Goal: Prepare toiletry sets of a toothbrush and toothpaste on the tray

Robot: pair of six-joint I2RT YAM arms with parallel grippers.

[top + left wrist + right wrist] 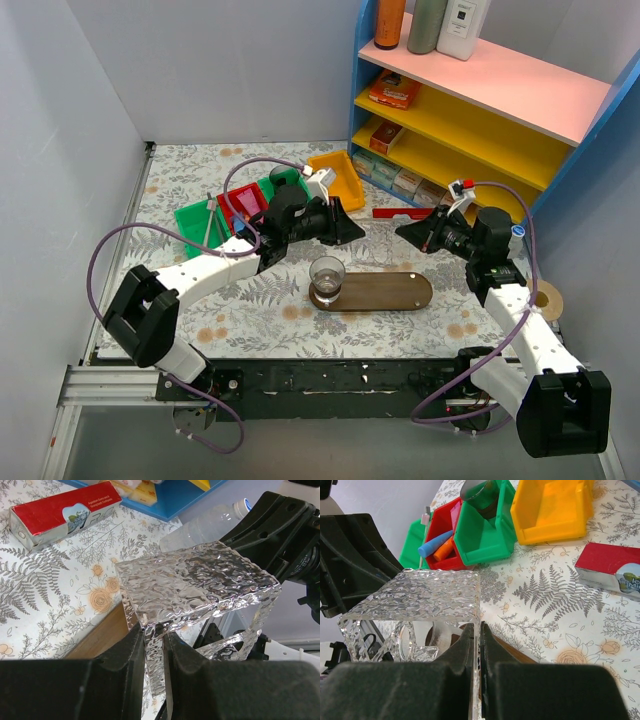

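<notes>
Nearest the camera, both arm bases sit on a black rail at the desk (pixel 250 320) edge. The desk has a grey fern-and-flower cover on it.

A bit further in, the tray (pixel 385 292) lies flat between the two arms, with a clear glass cup (pixel 327 277) standing on its left end.

Just past that, the left pincer (pixel 156 635) is clenched on the edge of a clear rippled plastic piece (pixel 200 580). The right pincer (pixel 479 635) is clamped on a thin wall of it too, as far as I can tell the same piece, held up above the tray.

Behind them a red box (pixel 45 515) lies on the desk.

Further back left are the bins. The blue toothpaste tube (pixel 435 544) and the magenta toothpaste tube (pixel 250 196) are both in the red bin (pixel 436 522), well away from the tray. A green bin (pixel 480 545) is next to it, then a yellow bin (pixel 545 530).

At the far right there's a blue shelf (pixel 480 90) with pink and yellow boards and bottles (pixel 430 25) on top. Plain pale walls (pixel 230 70) all round.
</notes>
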